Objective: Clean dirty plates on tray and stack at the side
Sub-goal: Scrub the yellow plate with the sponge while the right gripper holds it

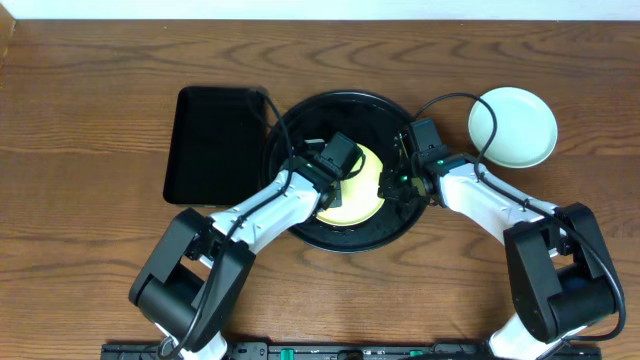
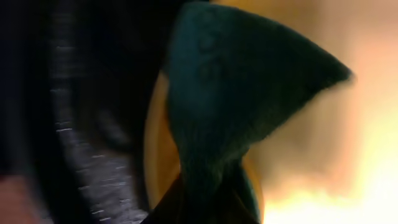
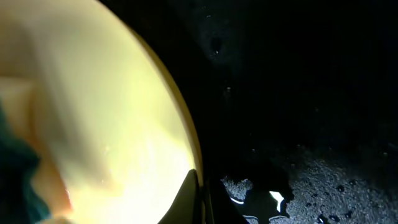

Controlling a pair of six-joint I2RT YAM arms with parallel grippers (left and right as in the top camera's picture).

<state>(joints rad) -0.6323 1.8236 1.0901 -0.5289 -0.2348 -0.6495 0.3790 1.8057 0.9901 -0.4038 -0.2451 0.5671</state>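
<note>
The left white-and-black jointed arm (image 1: 262,207) is reaching forward and inward, its left gripper (image 1: 348,168) pointing downward with jaws closed. The matching right arm (image 1: 490,200) is stretching inward too, its right gripper (image 1: 398,180) also closed, near the other.

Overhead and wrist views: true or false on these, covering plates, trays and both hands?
1. The yellow plate lies in the round black tray. True.
2. The mint plate sits on the rectangular black tray. False: it sits on the table, on the right arm's side of the round tray.
3. The left hand holds a dark teal cloth over the yellow plate. True.
4. The right hand is at the mint plate. False: it is shut at the yellow plate's rim.
5. The rectangular tray lies on the right arm's side. False: it lies on the left arm's side.
</note>
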